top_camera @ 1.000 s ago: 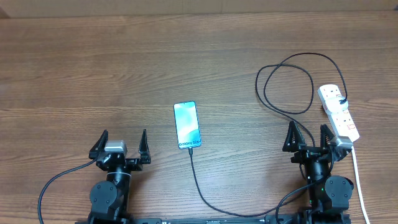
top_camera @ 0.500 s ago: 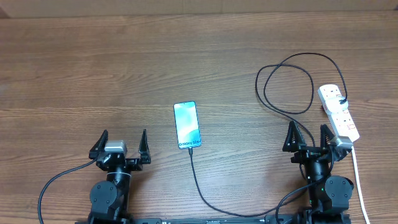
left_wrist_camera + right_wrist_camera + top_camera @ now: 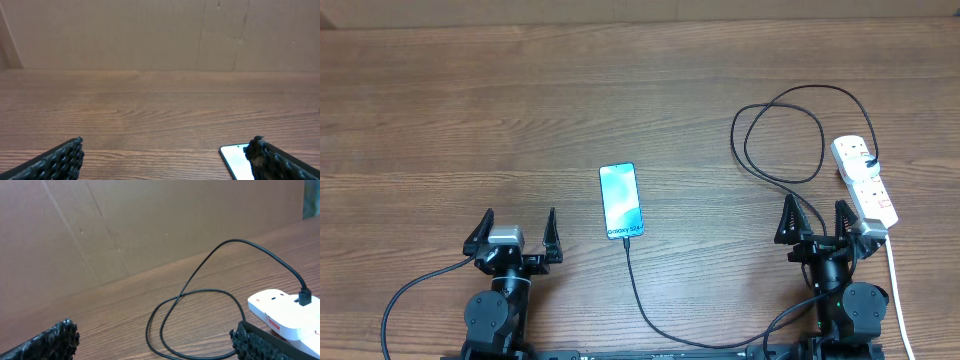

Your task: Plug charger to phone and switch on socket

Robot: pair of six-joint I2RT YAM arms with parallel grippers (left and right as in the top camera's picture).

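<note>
The phone point(image 3: 621, 200) lies flat mid-table, its light blue screen up; a corner of it shows in the left wrist view point(image 3: 235, 160). The black charger point(image 3: 750, 160) is plugged into the white socket point(image 3: 865, 180) at the right, loops on the wood, passes along the front edge and ends at the phone's near edge. My left gripper point(image 3: 520, 212) stands open left of the phone, empty point(image 3: 167, 142). My right gripper point(image 3: 813, 203) stands open just left of the socket point(image 3: 280, 310), empty point(image 3: 152, 328), with the charger loop point(image 3: 200, 270) beyond it.
The socket's white cord point(image 3: 898, 290) runs down the right side past the right arm's base. A brown cardboard wall point(image 3: 160, 35) closes off the far side of the wooden table point(image 3: 470, 110).
</note>
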